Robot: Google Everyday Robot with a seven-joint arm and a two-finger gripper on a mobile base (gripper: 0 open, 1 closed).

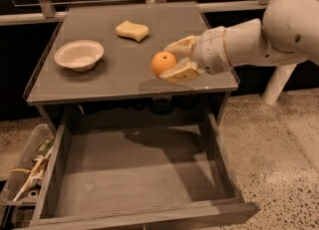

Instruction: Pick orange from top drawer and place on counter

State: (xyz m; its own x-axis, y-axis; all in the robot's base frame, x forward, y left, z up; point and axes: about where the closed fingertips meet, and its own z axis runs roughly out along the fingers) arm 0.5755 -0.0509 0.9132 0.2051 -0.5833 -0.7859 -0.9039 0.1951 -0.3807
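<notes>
The orange (163, 63) is held between the fingers of my gripper (172, 62), a little above the front right part of the grey counter (114, 82). One finger (180, 44) is behind the fruit and the other finger (180, 72) is in front of it. My white arm reaches in from the right. The top drawer (134, 172) is pulled open below the counter and its grey bottom is bare.
A white bowl (79, 55) sits on the counter's left side and a pale yellow sponge (132, 30) lies at the back middle. A clear plastic bin of clutter (25, 176) stands on the floor left of the drawer. A white post (277, 83) stands at the right.
</notes>
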